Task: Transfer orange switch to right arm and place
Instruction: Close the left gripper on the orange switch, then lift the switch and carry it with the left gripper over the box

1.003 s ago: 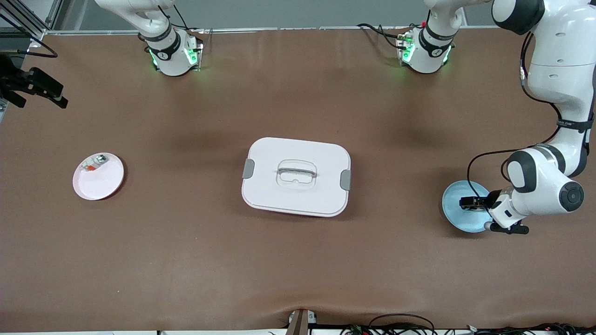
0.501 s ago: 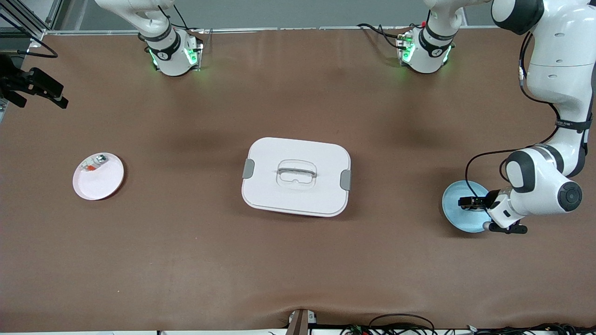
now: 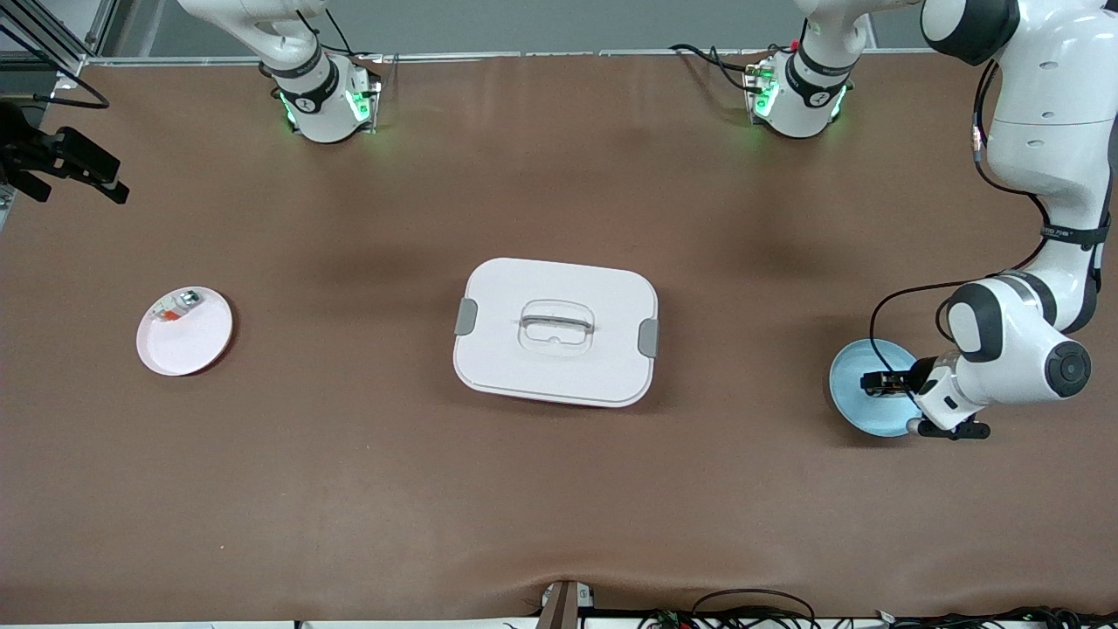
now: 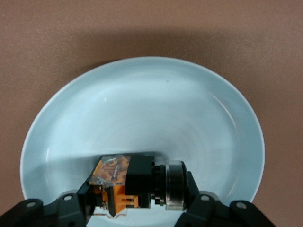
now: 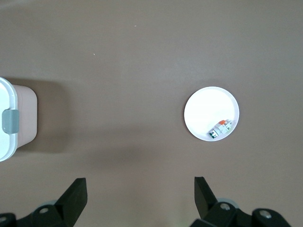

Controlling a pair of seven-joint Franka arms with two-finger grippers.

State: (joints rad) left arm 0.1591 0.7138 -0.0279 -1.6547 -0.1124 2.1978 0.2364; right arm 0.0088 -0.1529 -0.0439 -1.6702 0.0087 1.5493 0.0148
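The orange switch (image 4: 137, 183), a black button with a tan-orange rear block, lies sideways between the fingers of my left gripper (image 4: 138, 198), low over the light blue plate (image 4: 142, 104). The fingers press on both of its ends. In the front view the left gripper (image 3: 879, 382) is over the blue plate (image 3: 852, 367) at the left arm's end of the table. My right gripper (image 5: 139, 189) is open and empty, high above bare table between the white box and the white plate.
A white lidded box (image 3: 555, 330) with grey clips stands mid-table and also shows in the right wrist view (image 5: 7, 120). A white plate (image 3: 192, 341) at the right arm's end holds a small silvery-white part with a red bit (image 3: 177, 307).
The left arm's wrist and elbow have shifted very slightly. Its gripper stays over the blue plate with the switch between its fingers. Nothing else has moved.
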